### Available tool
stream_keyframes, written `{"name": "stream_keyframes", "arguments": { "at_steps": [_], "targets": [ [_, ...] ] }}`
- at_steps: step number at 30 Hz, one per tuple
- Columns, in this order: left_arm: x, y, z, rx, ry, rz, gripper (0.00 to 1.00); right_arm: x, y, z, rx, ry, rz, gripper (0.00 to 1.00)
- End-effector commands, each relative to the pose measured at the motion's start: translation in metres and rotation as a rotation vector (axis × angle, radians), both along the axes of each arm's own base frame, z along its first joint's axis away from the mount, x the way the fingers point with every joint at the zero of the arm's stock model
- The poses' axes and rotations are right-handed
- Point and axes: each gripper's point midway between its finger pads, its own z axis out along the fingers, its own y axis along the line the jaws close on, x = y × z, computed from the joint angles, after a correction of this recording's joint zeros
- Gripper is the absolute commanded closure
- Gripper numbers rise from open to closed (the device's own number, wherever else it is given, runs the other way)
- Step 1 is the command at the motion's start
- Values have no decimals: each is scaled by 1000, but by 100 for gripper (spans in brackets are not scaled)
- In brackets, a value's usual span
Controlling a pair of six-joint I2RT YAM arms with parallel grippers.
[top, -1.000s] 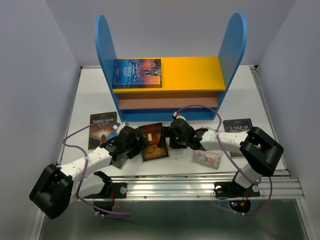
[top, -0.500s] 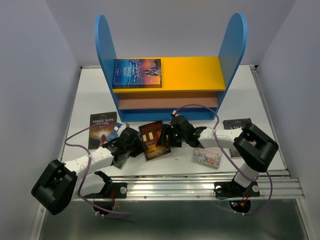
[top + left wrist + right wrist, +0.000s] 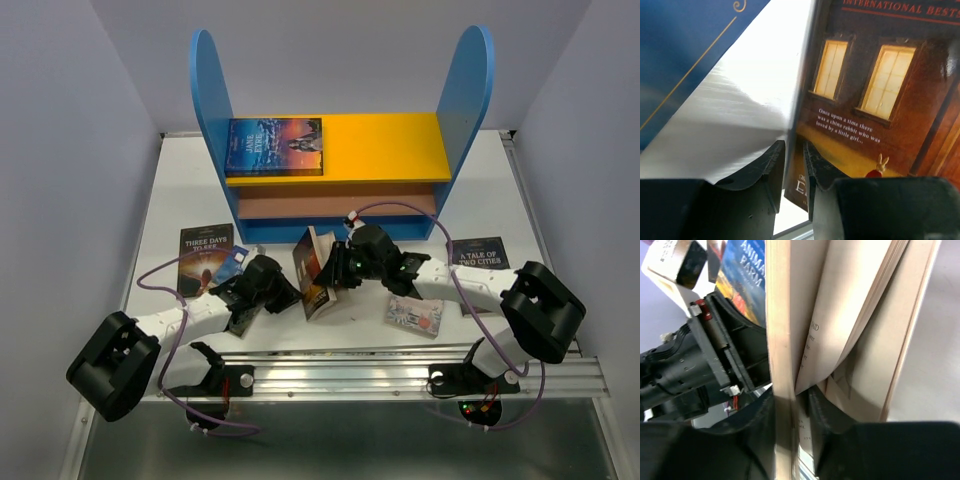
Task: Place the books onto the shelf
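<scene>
White arm links [image 3: 188, 319] with black joints [image 3: 112, 365], black jaws and looping purple cables [image 3: 141, 283]

- brown book [image 3: 315, 272], mid-frame: was flat on surface [image 3: 185, 195], now tipped up on edge.
- L fingers [image 3: 767, 172] & R fingers [image 3: 829, 416]: were wide, now R clamped on it, L nearly shut beside it.

The right end effector [image 3: 334, 268] is gripping a tilted dark book [image 3: 313, 272] at the shelf's [image 3: 400, 140] 6 o'clock. A blue-orange book [image 3: 274, 147] is lying on the shelf.
</scene>
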Motion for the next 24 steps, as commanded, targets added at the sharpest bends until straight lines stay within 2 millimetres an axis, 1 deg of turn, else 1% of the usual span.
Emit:
{"name": "stream_keyframes", "arguments": {
  "at_steps": [1,2,3,4,6,7,8,9,10,11,12,13,15,16,17,18,19,20,21,22,23,24],
  "targets": [
    [-4,-3,2,-5,3,-20,67,2,4,12,20,-33,-13,71],
    [-3,-4,5,-9,-4,-21,67,4,4,9,1,-29,-18,71],
    [-2,-4,6,-9,-6,-21,67,5,-1,-1,-47,-12,-31,71],
    [-2,-4,6,-5,-9,-21,67,6,-2,-5,-68,-5,-34,71],
    [-1,-4,6,-3,-11,-22,67,8,-2,-10,-93,-9,-25,82],
    [-1,-4,6,-3,-11,-22,67,7,-3,-12,-99,-12,-21,95],
    [-2,-4,6,-2,-8,-21,66,9,-3,-12,-104,-25,-19,99],
    [-2,-4,6,-5,-7,-22,66,10,-4,-9,-103,-40,-21,99],
    [-2,-4,7,-7,-9,-22,59,11,-5,-6,-103,-51,-26,99],
    [-1,-5,10,-14,-18,-24,55,12,-6,-2,-101,-68,-28,99],
    [-1,-5,12,-19,-24,-24,52,14,-7,2,-98,-87,-33,99],
    [0,-6,15,-24,-33,-26,39,16,-10,13,-84,-118,-48,99],
    [3,-9,29,-53,-75,-34,29,17,-15,25,-68,-154,-59,99],
    [4,-11,42,-80,-111,-39,19,18,-22,40,-40,-178,-75,99],
    [5,-11,48,-90,-131,-39,14,20,-26,47,-24,-189,-86,99],
    [7,-11,57,-104,-157,-40,11,17,-27,55,-5,-201,-75,99],
    [8,-12,71,-131,-200,-41,5,16,-33,70,29,-224,-82,99],
    [9,-12,77,-142,-219,-41,1,13,-34,77,48,-234,-76,99],
    [9,-12,85,-155,-242,-43,1,13,-37,82,63,-237,-78,99],
    [9,-13,97,-180,-282,-56,1,12,-39,87,81,-235,-78,99],
    [9,-13,102,-191,-300,-59,1,8,-40,92,100,-235,-73,99],
    [10,-15,109,-211,-327,-65,1,7,-45,101,128,-246,-78,99]
  ]
}}
